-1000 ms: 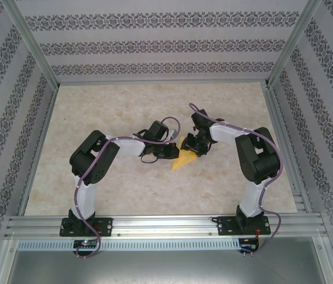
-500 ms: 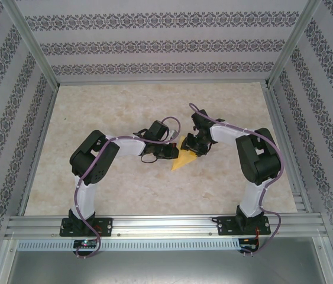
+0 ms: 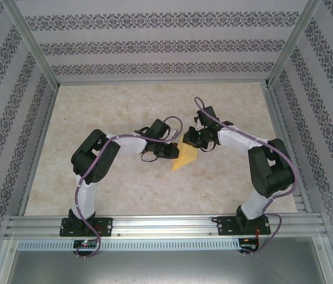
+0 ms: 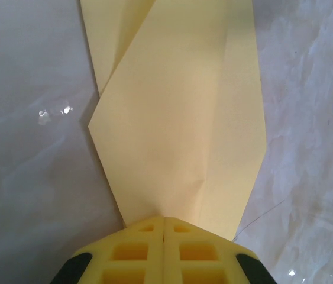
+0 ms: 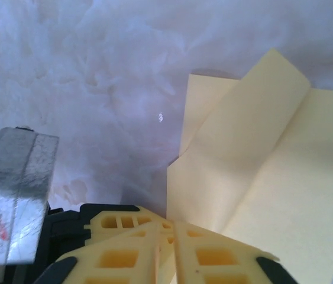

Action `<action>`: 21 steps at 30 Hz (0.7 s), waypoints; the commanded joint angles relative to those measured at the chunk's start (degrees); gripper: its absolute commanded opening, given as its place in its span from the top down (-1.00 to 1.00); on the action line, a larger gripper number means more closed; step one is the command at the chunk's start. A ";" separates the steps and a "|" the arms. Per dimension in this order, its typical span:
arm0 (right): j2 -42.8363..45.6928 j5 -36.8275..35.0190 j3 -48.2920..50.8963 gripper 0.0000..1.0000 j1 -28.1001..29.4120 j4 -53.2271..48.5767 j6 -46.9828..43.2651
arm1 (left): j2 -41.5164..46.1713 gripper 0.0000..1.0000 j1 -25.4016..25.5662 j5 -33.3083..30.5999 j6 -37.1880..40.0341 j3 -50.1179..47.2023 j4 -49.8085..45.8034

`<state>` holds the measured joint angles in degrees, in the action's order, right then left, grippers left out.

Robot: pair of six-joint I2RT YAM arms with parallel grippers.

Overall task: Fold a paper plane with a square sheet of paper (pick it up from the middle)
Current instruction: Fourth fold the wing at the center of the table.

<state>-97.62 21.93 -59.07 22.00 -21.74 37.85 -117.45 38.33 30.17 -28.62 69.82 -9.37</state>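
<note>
The yellow-orange sheet of paper (image 3: 184,158) lies partly folded on the marble tabletop, tapering to a point toward the near left. In the left wrist view the paper (image 4: 178,130) shows layered flaps and creases. My left gripper (image 4: 164,220) is shut on its narrow end, and in the top view it (image 3: 172,151) sits at the paper's left side. My right gripper (image 3: 191,142) is at the paper's far edge. In the right wrist view it (image 5: 172,231) is closing above the edge of the paper (image 5: 272,177), right beside the left gripper's yellow fingers (image 5: 116,222).
The table (image 3: 113,112) is a pale marble surface enclosed by patterned walls and an aluminium frame (image 3: 154,225) along the near edge. Both arms meet near the table's middle, their fingers close together.
The right gripper is closing above the paper's edge. Its elbow has swung out to the right and its wrist has shifted slightly farther back. The left arm holds still.
</note>
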 commanded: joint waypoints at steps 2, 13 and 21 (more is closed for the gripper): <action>-2.84 3.74 1.76 0.83 -0.03 5.39 0.30 | -2.87 1.00 0.22 -0.57 2.53 -0.23 -6.75; -8.21 4.47 0.73 0.89 0.33 4.18 -0.65 | -2.46 1.00 0.26 -0.20 2.49 0.10 -6.81; -8.21 -0.25 2.93 0.89 0.15 1.52 -1.07 | -1.91 0.96 0.28 -0.12 2.78 0.86 -7.33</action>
<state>-105.82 24.97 -57.56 22.02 -18.39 37.71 -117.60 38.28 30.57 -27.38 70.57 -10.63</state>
